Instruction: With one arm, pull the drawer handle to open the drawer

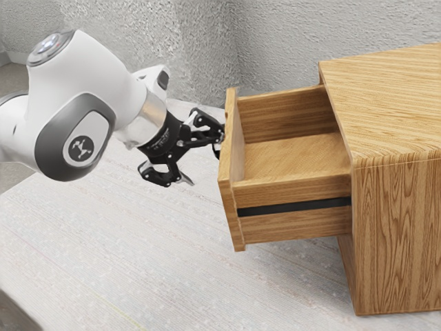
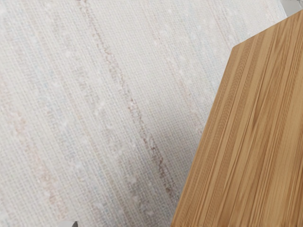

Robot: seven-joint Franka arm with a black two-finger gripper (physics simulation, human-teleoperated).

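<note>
Pale woven surface in the foreground, nothing on it near the camera.

White-and-grey Franka arm comes in from the left, wrist pointed right at the drawer.

Black two-finger claw is released. Fingers are spread well apart with nothing between them. The upper finger sits right at the outer face of the front panel; can't tell if it touches. The lower finger hangs apart from the panel, above the surface.

Light oak drawer stands pulled well out to the left of its cabinet, most of its inner floor exposed. Its front panel is well clear of the cabinet face. The handle is on the outer face, turned away from the side camera, so I can't place it.

Progress, my read: the opening is still under way. What's left is a good deal more travel, and nothing is gripped for that.

Contents: the drawer is empty, bare wood floor and walls. A black strip runs along its near side, likely the runner slot.

Wrist view: a striped oak panel just beside the hand, over the same woven surface. It's probably the drawer front, not certain.

Oak box cabinet on the right; its top is bare.

Grey rough-plaster wall at the far back.
</note>
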